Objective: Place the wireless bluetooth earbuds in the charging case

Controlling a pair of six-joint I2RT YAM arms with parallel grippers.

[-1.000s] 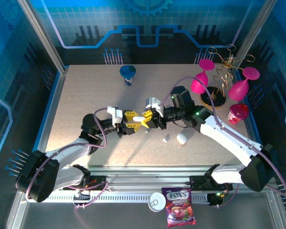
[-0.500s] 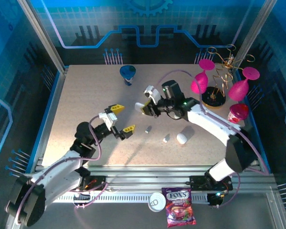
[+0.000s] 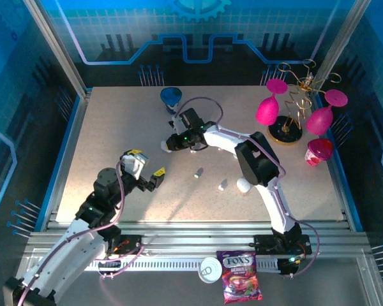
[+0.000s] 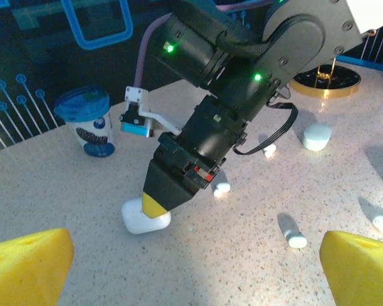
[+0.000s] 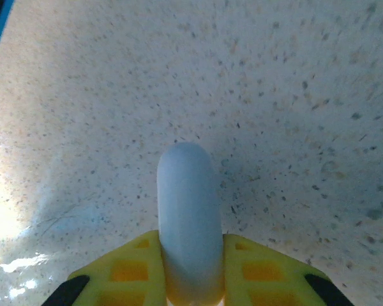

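Note:
My right gripper (image 5: pixel 188 271) is shut on a closed white charging case (image 5: pixel 186 217), which stands on edge between its yellow fingers. In the top view this case (image 3: pixel 165 147) touches the table left of centre under the right gripper (image 3: pixel 170 144). The left wrist view shows the same case (image 4: pixel 140 220) resting on the table. My left gripper (image 3: pixel 147 164) hangs open and holds nothing near the front left, its yellow fingertips (image 4: pixel 25 268) spread wide. Small white earbuds (image 3: pixel 198 172) (image 3: pixel 223 185) lie loose at mid-table, and the left wrist view shows several earbuds (image 4: pixel 297 240) (image 4: pixel 221 189).
A second white case (image 3: pixel 243 185) lies right of the earbuds. A blue cup (image 3: pixel 172 97) stands at the back just beyond the right gripper. Pink wine glasses (image 3: pixel 268 109) on a gold rack (image 3: pixel 287 132) fill the back right corner. A candy bag (image 3: pixel 240 284) lies off the table in front.
The left gripper opened, let go of the case and drew back toward the front left. The right arm swung left with the case and lowered it to the table.

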